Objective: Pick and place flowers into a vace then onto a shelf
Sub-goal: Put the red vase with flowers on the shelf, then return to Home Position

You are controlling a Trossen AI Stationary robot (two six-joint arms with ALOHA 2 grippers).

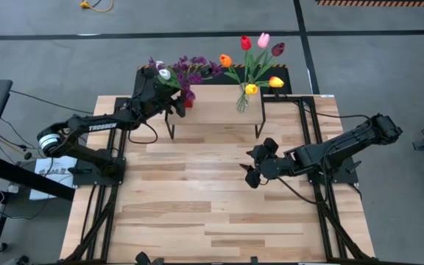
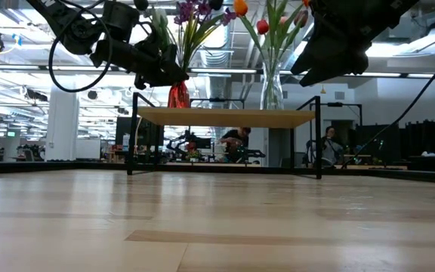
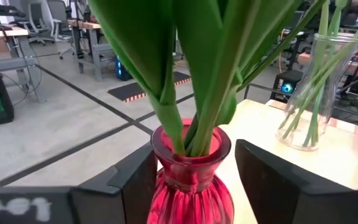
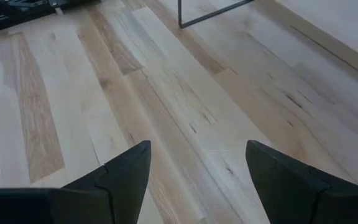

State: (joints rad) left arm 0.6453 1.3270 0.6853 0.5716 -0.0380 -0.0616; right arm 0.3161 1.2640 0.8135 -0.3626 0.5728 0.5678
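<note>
1. The red vase point(image 3: 191, 180) stands on the shelf point(image 1: 212, 110), at its left end, with green stems and purple blossoms point(image 1: 190, 70) in it. I think it is there because the shelf is its final place.
2. The left gripper point(image 3: 194, 186) has its fingers on both sides of the vase neck. A narrow gap shows on each side, so I judge it is open, not gripping.
3. The glass vase point(image 1: 243, 101) with tulips point(image 1: 260, 55) stands at the right end of the shelf.
4. The right gripper point(image 4: 197, 171) hangs partly open over the bare table point(image 1: 197, 213), holding nothing.
5. The bottom of the red vase is cut off in the wrist view, so its contact with the shelf is not clear.
</note>
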